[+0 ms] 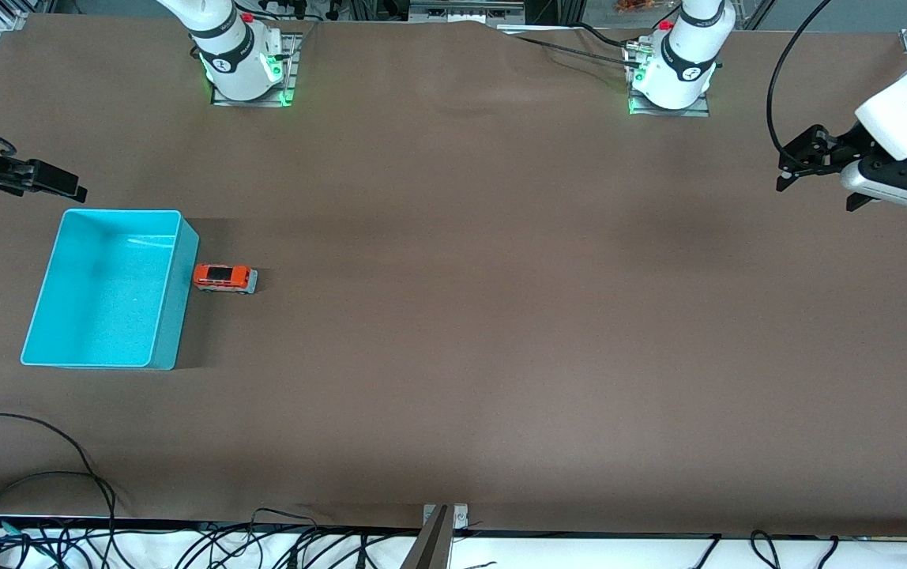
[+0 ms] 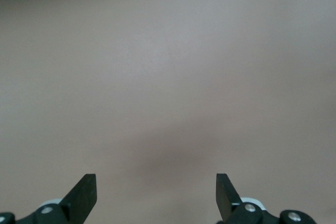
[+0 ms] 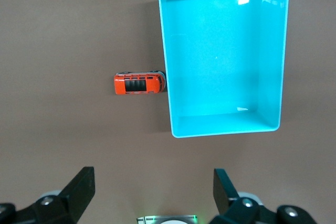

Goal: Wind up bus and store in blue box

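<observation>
Even, soft light falls from overhead across the brown table (image 1: 501, 316), bright enough and without hard glare. The blue box (image 1: 110, 288) throws a short dark shadow toward the left arm's end, which the bus (image 1: 224, 278) sits in partly; small white glints show on the box floor in the right wrist view. Green lamps glow at both arm bases. The left wrist view looks slightly hazy, with a faint dark patch on the cloth, perhaps the gripper's own shadow. The front view bends a little at its edges.
</observation>
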{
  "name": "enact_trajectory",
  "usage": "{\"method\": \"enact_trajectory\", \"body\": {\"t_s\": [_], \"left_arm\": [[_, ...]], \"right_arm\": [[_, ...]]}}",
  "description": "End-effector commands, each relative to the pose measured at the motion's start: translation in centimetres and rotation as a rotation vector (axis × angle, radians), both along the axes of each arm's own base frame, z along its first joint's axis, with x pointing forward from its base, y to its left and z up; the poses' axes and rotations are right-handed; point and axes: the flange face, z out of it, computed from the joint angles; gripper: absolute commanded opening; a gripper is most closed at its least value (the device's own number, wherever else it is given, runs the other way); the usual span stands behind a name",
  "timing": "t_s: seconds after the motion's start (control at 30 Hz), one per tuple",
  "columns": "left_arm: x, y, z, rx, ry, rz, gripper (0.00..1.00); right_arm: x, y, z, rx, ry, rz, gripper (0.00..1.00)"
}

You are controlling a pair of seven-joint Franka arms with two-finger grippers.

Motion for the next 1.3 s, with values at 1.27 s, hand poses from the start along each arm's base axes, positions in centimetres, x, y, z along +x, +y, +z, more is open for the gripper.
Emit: {"method": "enact_trajectory", "body": {"t_s": [1.27], "left_arm": [[2.2, 1.8, 2.8, 0.023, -0.006, 0.038, 1.00]], "right_arm": [[-2.0, 8.4, -21.4, -0.017, -0.107, 0.013, 1.00]]}}
